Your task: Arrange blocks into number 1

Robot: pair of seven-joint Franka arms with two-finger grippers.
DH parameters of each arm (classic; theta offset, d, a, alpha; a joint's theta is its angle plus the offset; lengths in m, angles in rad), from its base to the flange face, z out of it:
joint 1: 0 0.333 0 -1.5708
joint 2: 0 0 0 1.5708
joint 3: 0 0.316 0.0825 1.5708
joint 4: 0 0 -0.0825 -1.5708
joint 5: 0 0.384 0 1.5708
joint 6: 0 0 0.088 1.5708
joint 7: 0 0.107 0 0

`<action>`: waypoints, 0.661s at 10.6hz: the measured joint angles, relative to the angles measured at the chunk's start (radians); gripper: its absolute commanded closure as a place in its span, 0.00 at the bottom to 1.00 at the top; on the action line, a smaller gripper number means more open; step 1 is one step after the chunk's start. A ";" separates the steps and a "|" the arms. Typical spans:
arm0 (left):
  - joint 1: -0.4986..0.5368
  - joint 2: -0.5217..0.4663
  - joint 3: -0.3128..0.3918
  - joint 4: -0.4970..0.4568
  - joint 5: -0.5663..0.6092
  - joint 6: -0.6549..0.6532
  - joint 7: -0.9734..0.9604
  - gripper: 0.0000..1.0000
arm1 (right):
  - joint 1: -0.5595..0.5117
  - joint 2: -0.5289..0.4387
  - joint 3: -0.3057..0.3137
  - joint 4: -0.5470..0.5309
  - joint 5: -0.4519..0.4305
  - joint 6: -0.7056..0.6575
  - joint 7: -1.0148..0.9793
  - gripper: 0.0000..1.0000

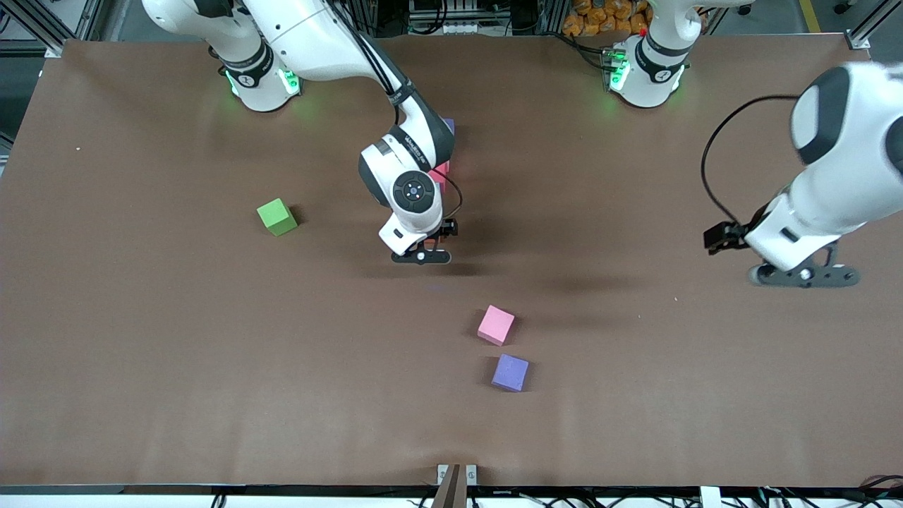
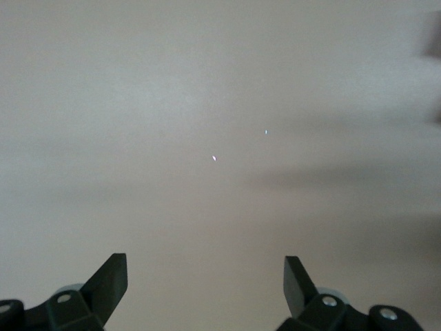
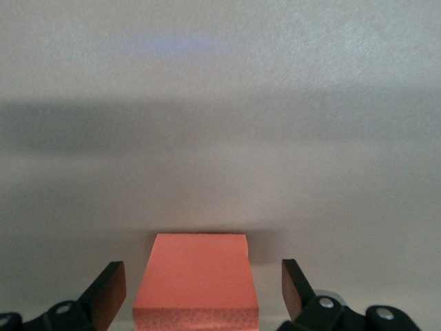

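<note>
Orange block [image 3: 196,279] between spread right pincer [image 3: 200,286] fingers, untouched, left pincer [image 2: 205,286] wide open, empty, no legible writing.

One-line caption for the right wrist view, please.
Right gripper open, fingers apart on either side of an orange block resting on the table, not gripping it.

from my seat the right arm reaches to table centre, right gripper [image 3: 203,283] fingers spread apart. left arm waits at about 9 o'clock, left gripper [image 2: 205,277] fingers spread wide too.
</note>
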 measured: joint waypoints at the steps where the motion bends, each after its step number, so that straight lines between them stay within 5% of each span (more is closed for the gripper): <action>1: 0.003 -0.009 0.000 0.043 -0.006 -0.048 0.000 0.00 | -0.010 -0.005 -0.006 0.019 0.000 -0.010 0.000 0.00; 7: 0.021 -0.070 0.004 0.206 -0.067 -0.280 0.060 0.00 | -0.169 -0.239 -0.059 0.197 -0.091 -0.336 -0.006 0.00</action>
